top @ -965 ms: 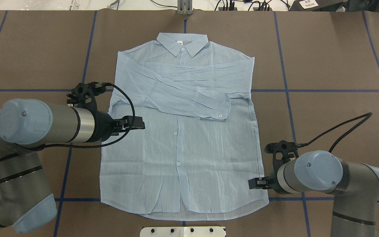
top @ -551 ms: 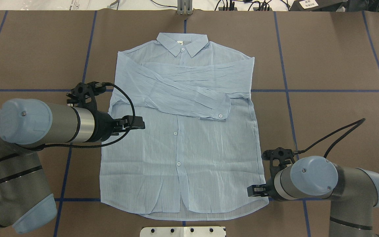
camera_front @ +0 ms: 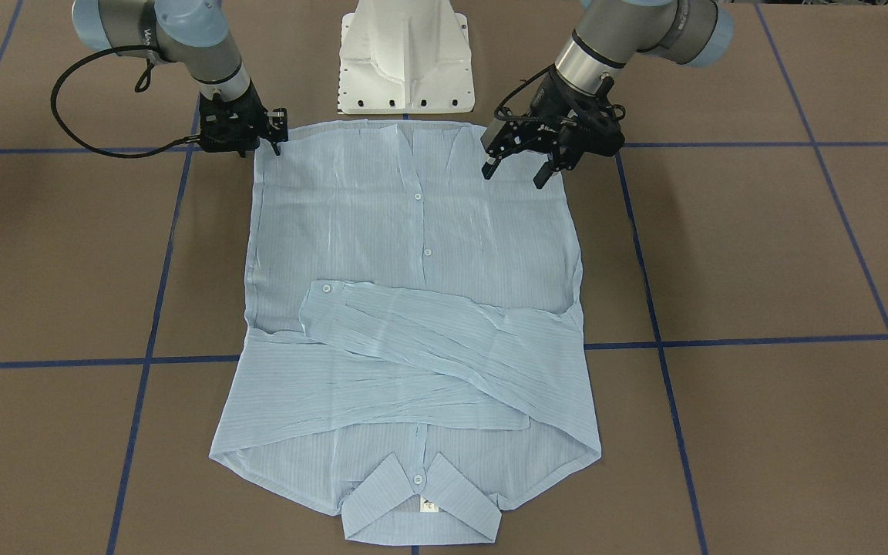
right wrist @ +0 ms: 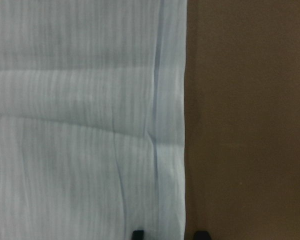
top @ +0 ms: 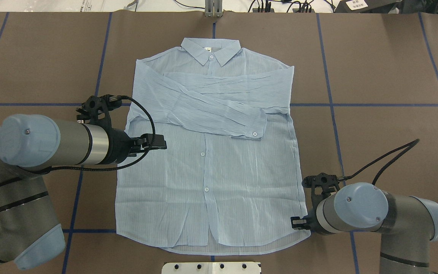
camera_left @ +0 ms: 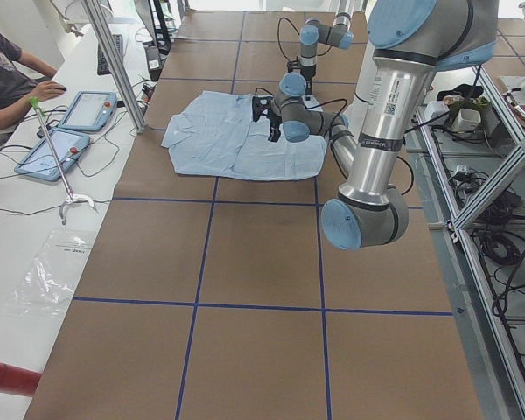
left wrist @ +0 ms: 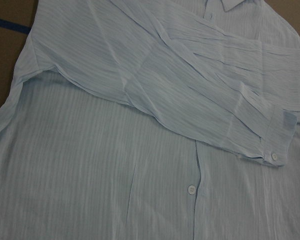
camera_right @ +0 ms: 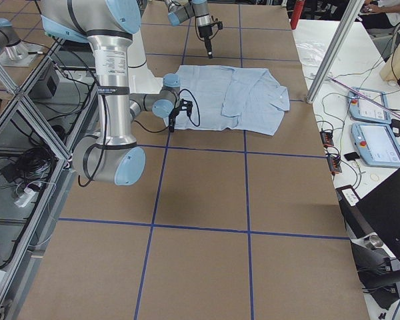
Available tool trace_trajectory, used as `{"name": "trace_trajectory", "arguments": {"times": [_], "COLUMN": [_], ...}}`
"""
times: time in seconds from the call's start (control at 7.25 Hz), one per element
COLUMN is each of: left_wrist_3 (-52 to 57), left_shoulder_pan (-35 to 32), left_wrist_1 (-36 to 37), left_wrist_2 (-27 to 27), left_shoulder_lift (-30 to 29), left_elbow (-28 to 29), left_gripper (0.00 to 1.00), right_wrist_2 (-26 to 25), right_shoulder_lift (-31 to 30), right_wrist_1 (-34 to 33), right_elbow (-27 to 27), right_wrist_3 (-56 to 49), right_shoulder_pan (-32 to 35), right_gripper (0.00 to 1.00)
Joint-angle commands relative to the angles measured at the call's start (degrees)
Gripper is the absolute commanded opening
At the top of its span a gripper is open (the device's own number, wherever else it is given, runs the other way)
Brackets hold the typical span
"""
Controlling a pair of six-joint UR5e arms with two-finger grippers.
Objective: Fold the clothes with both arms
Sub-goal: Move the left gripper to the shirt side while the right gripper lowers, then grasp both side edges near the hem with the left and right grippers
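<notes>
Table cover (top: 386, 61) is gridded by blue tape (top: 394, 104); white pedestal base (camera_front: 405, 58) is set at its edge; tablets (camera_left: 91, 108) are laid on side bench (camera_left: 17, 219)

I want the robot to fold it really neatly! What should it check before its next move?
1. The sleeves lie crossed over the shirt: ok.
2. The left gripper has its fingers apart: ok.
3. The right gripper has its fingers apart, astride the shirt's side edge: ok.
4. Both grippers are down at the shirt's edge: not ok, the left gripper hangs above the shirt.
5. The right gripper touches the cloth: cannot tell.
</notes>
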Motion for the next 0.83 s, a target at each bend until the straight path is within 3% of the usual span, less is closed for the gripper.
{"name": "trace_trajectory", "arguments": {"times": [0.0, 0.41, 0.69], "left_wrist_3": [0.0, 0.0, -0.79], "left_shoulder_pan": [0.0, 0.26, 4.18], "left_wrist_1": [0.0, -0.09, -0.09], "left_wrist_2": [0.0, 0.09, 0.35], "left_shoulder_lift": [0.08, 2.61, 10.67], "left_elbow": [0.34, 0.43, -1.23], "left_gripper": [0.99, 0.99, 0.99], "right_wrist_2": [0.46, -0.07, -2.17], "right_shoulder_lift": [0.22, 0.3, 0.48], "right_wrist_1": [0.04, 0.13, 0.48], "right_elbow": [0.5, 2.61, 2.88], "right_wrist_3": [0.07, 1.02, 1.82], "right_shoulder_pan": [0.09, 0.26, 0.26], "right_gripper": [0.0, 0.0, 0.0]}}
